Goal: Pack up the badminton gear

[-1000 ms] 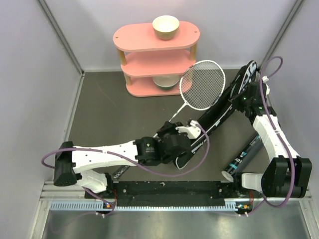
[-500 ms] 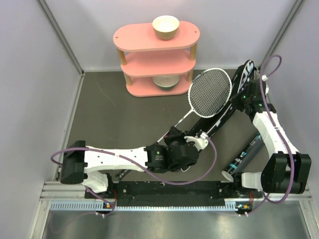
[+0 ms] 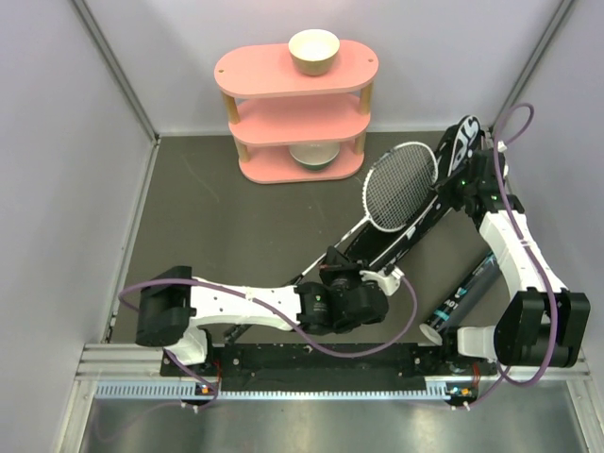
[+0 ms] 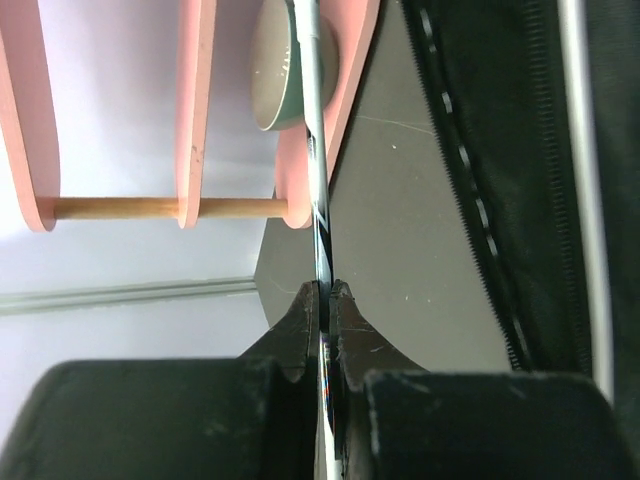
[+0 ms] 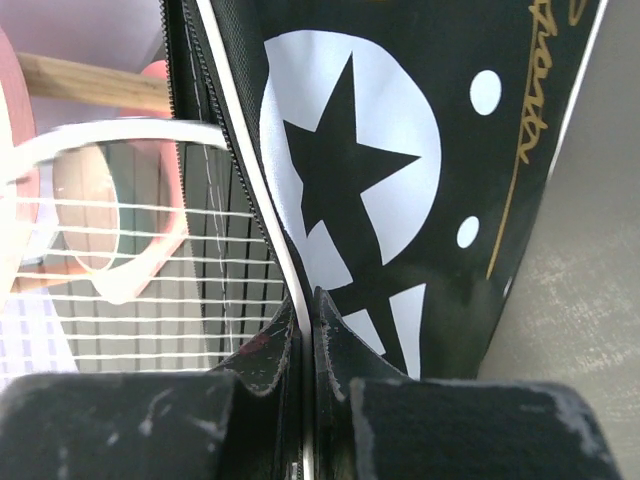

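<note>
Black bag [image 3: 411,236] lies slantwise on the right of the table, and nothing shows as packed yet. One racket [image 3: 401,186] hangs with its head over the bag's upper end, seemingly not inside. The tube [image 3: 464,293] lies outside, near the right arm's base, and no shuttlecocks are visible, so most of the job remains. The left gripper [image 4: 325,300] is pinched narrow on the racket's shaft. The right gripper [image 5: 305,310] is clamped tight on the bag's zipper edge.
</note>
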Robot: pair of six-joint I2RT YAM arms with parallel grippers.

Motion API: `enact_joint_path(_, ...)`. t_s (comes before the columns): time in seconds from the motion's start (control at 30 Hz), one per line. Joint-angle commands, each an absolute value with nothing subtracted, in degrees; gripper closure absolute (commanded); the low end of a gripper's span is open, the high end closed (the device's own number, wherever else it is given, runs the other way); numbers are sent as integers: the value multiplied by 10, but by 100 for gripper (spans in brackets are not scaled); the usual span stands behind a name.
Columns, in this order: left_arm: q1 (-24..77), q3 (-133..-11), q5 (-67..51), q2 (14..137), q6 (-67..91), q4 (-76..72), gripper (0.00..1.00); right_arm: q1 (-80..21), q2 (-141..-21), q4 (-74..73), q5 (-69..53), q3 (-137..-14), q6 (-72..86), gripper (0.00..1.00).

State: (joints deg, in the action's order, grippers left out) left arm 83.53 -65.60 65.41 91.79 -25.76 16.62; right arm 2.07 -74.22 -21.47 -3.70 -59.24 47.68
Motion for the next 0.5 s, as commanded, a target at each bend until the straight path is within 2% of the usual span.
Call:
enact_joint_path(0.0, 843, -688, 650, 943, -296, 145, 100, 24, -723, -142, -79, -608, 483, 100)
enact_joint_path(0.23, 842, -693, 624, 954, -338, 95, 100, 24, -718, -90, -131, -584, 468, 100)
enact_joint_path(0.47, 837, -765, 580, 1008, -338, 82, 100, 24, -708, -14, -204, -523, 471, 100)
